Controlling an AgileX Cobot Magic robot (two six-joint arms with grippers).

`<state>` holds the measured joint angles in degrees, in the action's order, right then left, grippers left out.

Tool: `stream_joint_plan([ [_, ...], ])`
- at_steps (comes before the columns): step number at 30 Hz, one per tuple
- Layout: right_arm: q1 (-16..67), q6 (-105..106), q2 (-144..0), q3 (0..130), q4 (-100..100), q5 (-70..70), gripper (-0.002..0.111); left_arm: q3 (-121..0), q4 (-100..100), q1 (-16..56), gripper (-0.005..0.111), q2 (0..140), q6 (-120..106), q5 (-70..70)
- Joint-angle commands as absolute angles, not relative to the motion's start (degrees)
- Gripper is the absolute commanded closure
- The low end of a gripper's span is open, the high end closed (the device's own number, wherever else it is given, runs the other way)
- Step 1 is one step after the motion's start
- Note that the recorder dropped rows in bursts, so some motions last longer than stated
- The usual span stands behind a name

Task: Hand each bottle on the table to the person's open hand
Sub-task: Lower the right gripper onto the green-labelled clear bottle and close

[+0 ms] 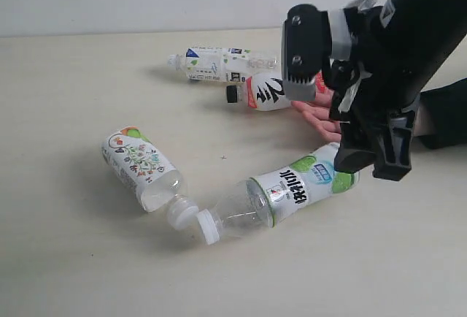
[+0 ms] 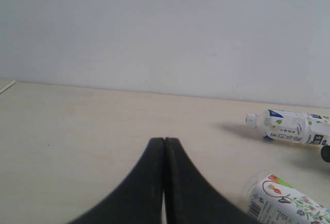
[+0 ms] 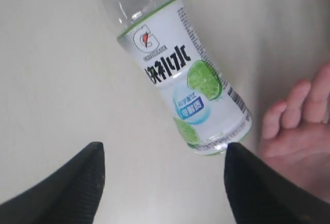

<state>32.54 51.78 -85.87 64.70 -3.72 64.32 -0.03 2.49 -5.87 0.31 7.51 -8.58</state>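
Four bottles lie on their sides on the table [image 1: 66, 258]. The lime-label bottle [image 1: 288, 191] [image 3: 178, 74] is nearest, its base close to the person's open hand [image 1: 321, 116] [image 3: 299, 126]. My right gripper [image 1: 373, 163] [image 3: 164, 152] hovers open well above that base, holding nothing. The floral bottle [image 1: 139, 165] [image 2: 283, 201] lies at the left. The blue-green bottle [image 1: 219, 63] [image 2: 289, 127] is at the back. The black-and-pink script bottle [image 1: 266, 92] lies by the hand, partly behind the right arm. My left gripper [image 2: 164, 140] is shut and empty, and out of the exterior view.
The right arm's grey camera block [image 1: 306, 50] and black links cover part of the hand and the person's black sleeve [image 1: 445, 116]. A pale wall [image 2: 165, 28] runs along the table's far edge.
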Motion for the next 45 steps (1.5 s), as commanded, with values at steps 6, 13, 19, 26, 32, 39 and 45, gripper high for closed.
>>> stream_joint_plan([
  [6,39.9,54.0,-90.9,65.0,9.2,58.4,0.034,0.0,2.6,-5.5,0.107,0.0,7.5,-8.3],
  [13,44.7,55.4,-97.0,65.0,12.2,53.0,0.029,0.0,2.6,-5.5,0.107,0.0,7.5,-8.3],
  [19,45.4,53.6,-102.6,65.0,13.2,51.4,0.028,0.0,2.6,-4.8,0.107,0.0,7.5,-8.3],
  [26,45.4,53.1,-107.4,65.0,15.6,47.7,0.028,0.0,2.6,-4.6,0.107,0.0,7.5,-8.3],
  [32,45.4,52.4,-110.7,65.0,15.4,46.4,0.019,0.0,2.6,-4.6,0.107,0.0,7.5,-8.3],
  [39,45.4,52.4,-111.9,65.0,15.4,46.4,0.024,0.0,2.6,-4.6,0.107,0.0,7.5,-8.3],
  [45,45.4,52.3,-111.9,65.0,15.4,46.9,0.04,0.0,2.6,-4.6,0.107,0.0,7.5,-8.3],
])
